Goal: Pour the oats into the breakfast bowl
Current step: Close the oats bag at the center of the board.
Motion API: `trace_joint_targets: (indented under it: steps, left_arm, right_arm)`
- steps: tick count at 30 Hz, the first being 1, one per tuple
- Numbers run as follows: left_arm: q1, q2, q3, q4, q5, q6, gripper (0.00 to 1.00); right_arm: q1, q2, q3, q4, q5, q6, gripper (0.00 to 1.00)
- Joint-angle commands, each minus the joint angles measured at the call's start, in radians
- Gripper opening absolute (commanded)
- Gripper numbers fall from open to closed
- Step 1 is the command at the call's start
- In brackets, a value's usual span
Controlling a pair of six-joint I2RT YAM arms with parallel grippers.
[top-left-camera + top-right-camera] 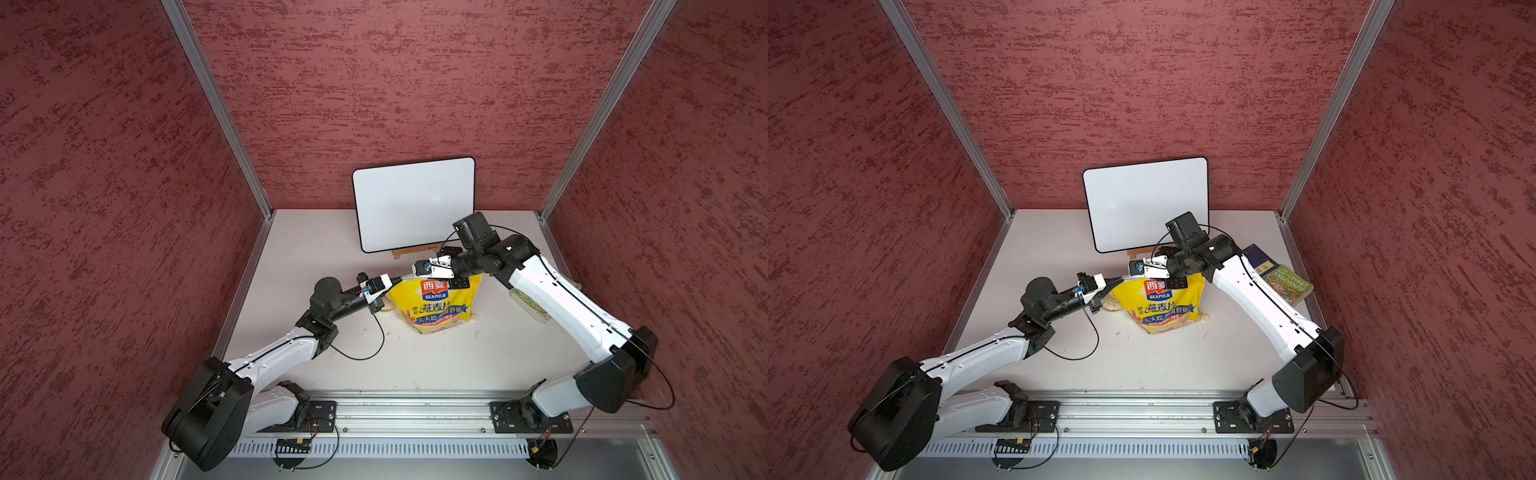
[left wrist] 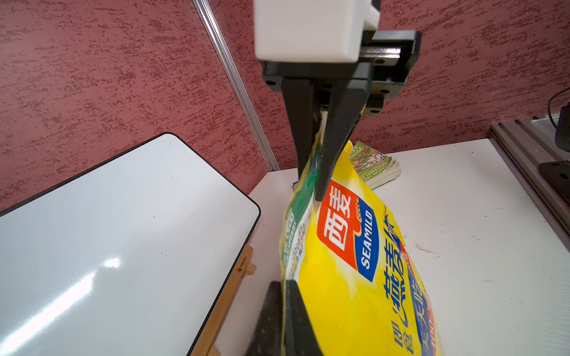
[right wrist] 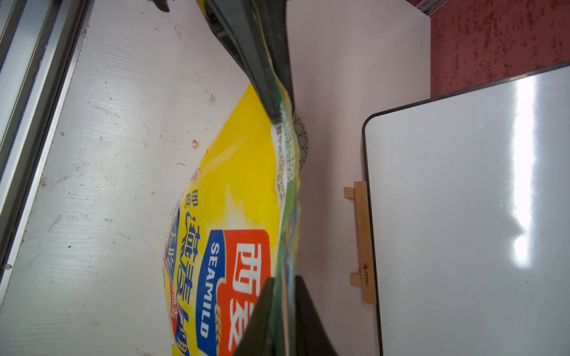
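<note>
One end of the oats pouch (image 1: 436, 307) top strip is pinched tight by the left claw (image 3: 276, 117), the right claw (image 2: 314, 191) sliding along the strip, the pouch stood on the tabletop (image 1: 457, 365) just beside the half-hidden breakfast bowl (image 3: 304, 138); pouring is judged done, oats being in the bowl.

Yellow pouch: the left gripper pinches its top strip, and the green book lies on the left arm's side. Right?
Not quite. The green book lies on the right arm's side, as a top view shows. The left gripper does pinch the top strip of the yellow pouch.
</note>
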Motion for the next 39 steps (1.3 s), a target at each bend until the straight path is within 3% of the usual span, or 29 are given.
trace_joint_targets:
  steps: [1, 3, 6, 7, 11, 13, 16, 18, 20, 24, 25, 27, 29, 31, 33, 34, 39]
  left_arm:
    - [0.001, -0.002, -0.005, 0.069, 0.007, -0.021, 0.00]
    - [0.001, -0.003, -0.005, 0.069, 0.008, -0.022, 0.00]
    - [0.001, -0.005, -0.006, 0.067, 0.009, -0.024, 0.00]
    - [0.001, -0.005, -0.007, 0.067, 0.010, -0.024, 0.00]
    - [0.001, -0.007, -0.008, 0.066, 0.008, -0.024, 0.00]
    - [0.000, -0.005, -0.008, 0.068, 0.010, -0.026, 0.00]
    - [0.000, -0.001, -0.007, 0.071, 0.009, -0.026, 0.00]
    - [0.000, 0.001, -0.008, 0.070, 0.010, -0.025, 0.00]
    - [0.001, 0.002, -0.008, 0.070, 0.011, -0.025, 0.00]
    - [0.000, -0.003, -0.010, 0.072, 0.011, -0.024, 0.00]
    - [0.000, -0.003, -0.010, 0.072, 0.012, -0.025, 0.00]
    - [0.000, -0.004, -0.010, 0.075, 0.013, -0.027, 0.00]
    - [0.000, -0.005, -0.010, 0.078, 0.014, -0.028, 0.00]
    - [-0.001, -0.005, -0.009, 0.078, 0.015, -0.029, 0.00]
    - [0.000, -0.008, -0.010, 0.076, 0.014, -0.029, 0.00]
    - [-0.001, -0.009, -0.009, 0.073, 0.012, -0.028, 0.00]
    - [0.001, -0.020, -0.013, 0.061, 0.008, -0.020, 0.00]
  right_arm:
    - [0.030, -0.013, 0.012, 0.050, -0.034, 0.028, 0.25]
    - [0.038, -0.001, 0.018, 0.056, -0.037, 0.033, 0.23]
    - [0.043, 0.014, 0.027, 0.054, -0.035, 0.036, 0.03]
    - [0.043, 0.016, 0.027, 0.054, -0.034, 0.035, 0.00]
    - [0.044, 0.008, 0.021, 0.074, -0.042, 0.054, 0.01]
    - [0.053, 0.004, 0.016, 0.092, -0.063, 0.066, 0.14]
    - [0.074, 0.013, 0.008, 0.117, -0.070, 0.079, 0.20]
    - [0.080, 0.022, 0.004, 0.133, -0.071, 0.087, 0.17]
    - [0.081, 0.035, 0.007, 0.136, -0.071, 0.090, 0.02]
    - [0.082, 0.038, 0.012, 0.144, -0.061, 0.093, 0.00]
    - [0.082, 0.036, 0.010, 0.150, -0.060, 0.095, 0.02]
    - [0.082, 0.036, 0.007, 0.158, -0.069, 0.094, 0.21]
    - [0.083, 0.048, 0.007, 0.158, -0.071, 0.092, 0.28]
    - [0.082, 0.063, 0.012, 0.149, -0.057, 0.082, 0.28]
    - [0.082, 0.074, 0.024, 0.128, -0.034, 0.074, 0.15]
    - [0.082, 0.073, 0.029, 0.119, -0.019, 0.071, 0.00]
    - [0.079, 0.038, 0.010, 0.119, 0.007, 0.058, 0.00]
